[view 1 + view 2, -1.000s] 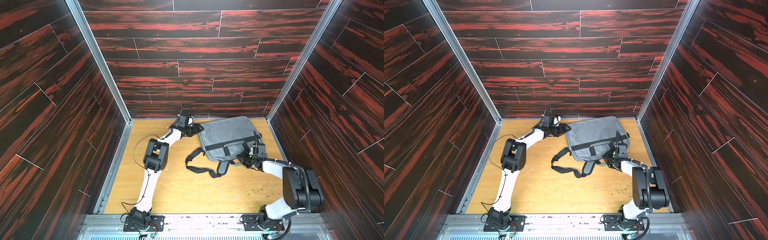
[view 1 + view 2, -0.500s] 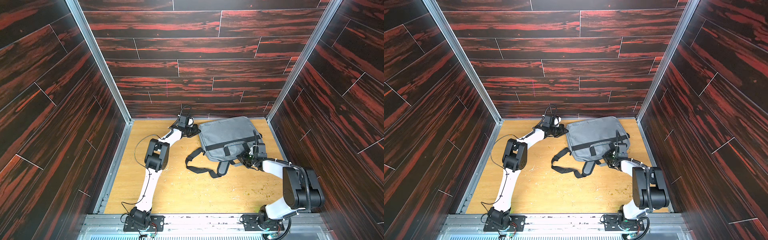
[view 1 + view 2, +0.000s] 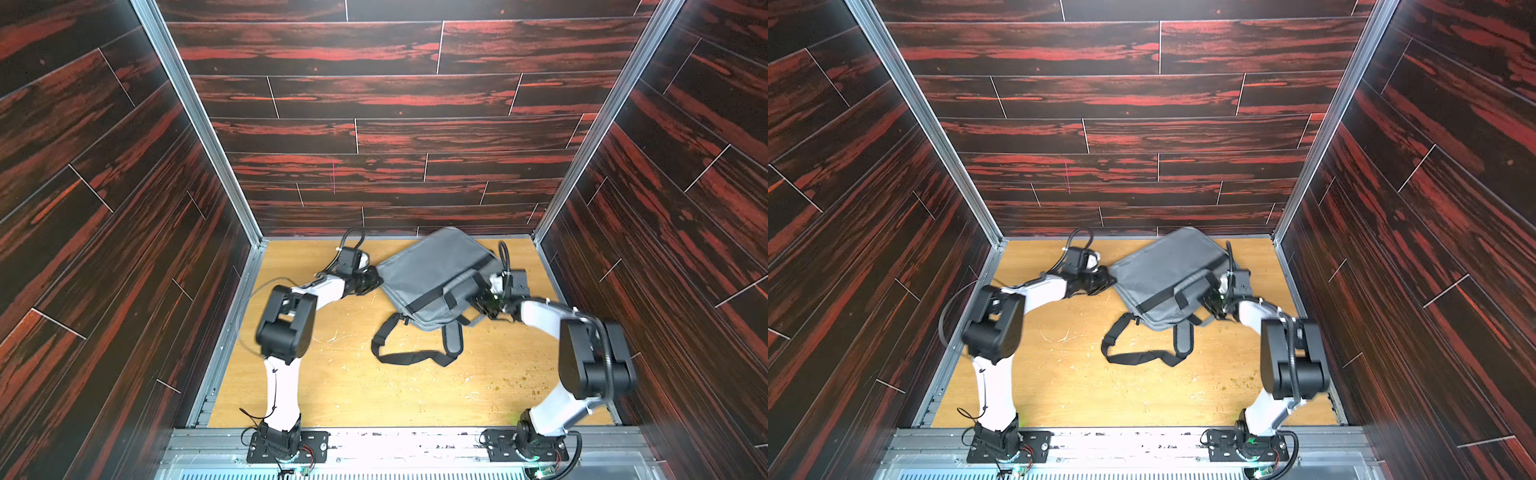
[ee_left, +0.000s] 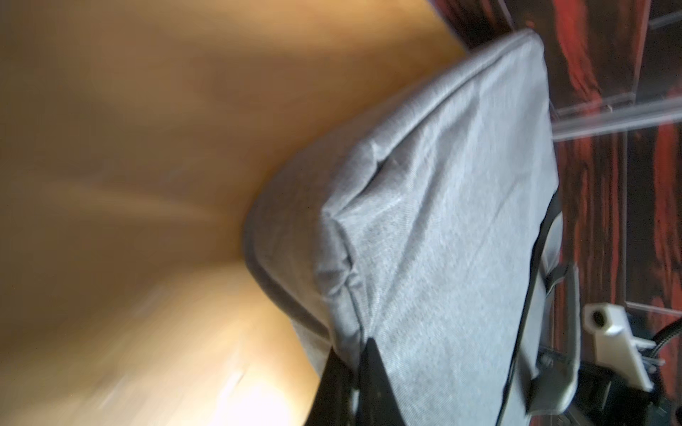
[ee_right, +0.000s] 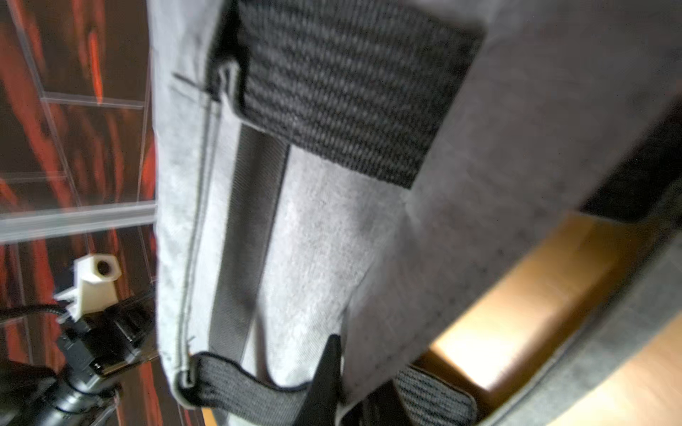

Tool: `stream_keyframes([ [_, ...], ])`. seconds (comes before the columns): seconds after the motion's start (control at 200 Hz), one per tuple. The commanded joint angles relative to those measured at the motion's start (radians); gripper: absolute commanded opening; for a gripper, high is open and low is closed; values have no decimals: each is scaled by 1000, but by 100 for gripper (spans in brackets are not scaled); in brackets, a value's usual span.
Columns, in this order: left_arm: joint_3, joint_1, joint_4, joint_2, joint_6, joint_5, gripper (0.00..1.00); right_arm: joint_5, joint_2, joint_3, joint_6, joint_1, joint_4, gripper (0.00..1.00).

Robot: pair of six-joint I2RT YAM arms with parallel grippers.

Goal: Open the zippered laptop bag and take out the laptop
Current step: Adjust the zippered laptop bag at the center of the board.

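My left pincer [image 3: 371, 279] is clamped tight on the left corner of the zippered laptop bag [image 3: 432, 270]. The bag lies askew at the far middle of the table [image 3: 332, 386], between my two pincers. My right pincer [image 3: 483, 301] sits at the bag's near right edge, nearly closed on its grey fabric. The black shoulder strap [image 3: 409, 357] trails across the table towards the near side.

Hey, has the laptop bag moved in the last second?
Yes. In both top views the zippered laptop bag has swung counterclockwise: its far corner slid left along the back wall, and its black stripe lies steeper.
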Motion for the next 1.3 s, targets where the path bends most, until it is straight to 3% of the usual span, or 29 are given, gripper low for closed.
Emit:
stream_keyframes([
  [0.0, -176, -28, 102, -170, -115, -84, 0, -111, 78, 102, -117, 42, 0, 16],
  [0.271, -565, -142, 196, -487, -350, -368, 0, -199, 279, 360, -247, 143, -96, 17],
  [0.421, -642, -208, 96, -643, -392, -538, 0, -236, 354, 440, -249, 176, -108, 17],
  [0.651, -766, -225, 71, -774, -483, -611, 0, -256, 427, 524, -286, 235, -165, 19],
  [0.827, -763, -226, 62, -749, -472, -584, 0, -235, 445, 572, -307, 244, -201, 21],
  [0.912, -764, -225, 74, -736, -471, -566, 5, -223, 444, 568, -324, 243, -213, 22],
  [1.032, -761, -226, 48, -742, -453, -568, 22, -199, 440, 563, -340, 245, -225, 30],
  [1.137, -743, -226, -24, -776, -407, -576, 47, -174, 408, 559, -352, 242, -241, 44],
  [1.293, -750, -224, -103, -839, -394, -614, 56, -95, 309, 500, -406, 233, -270, 50],
])
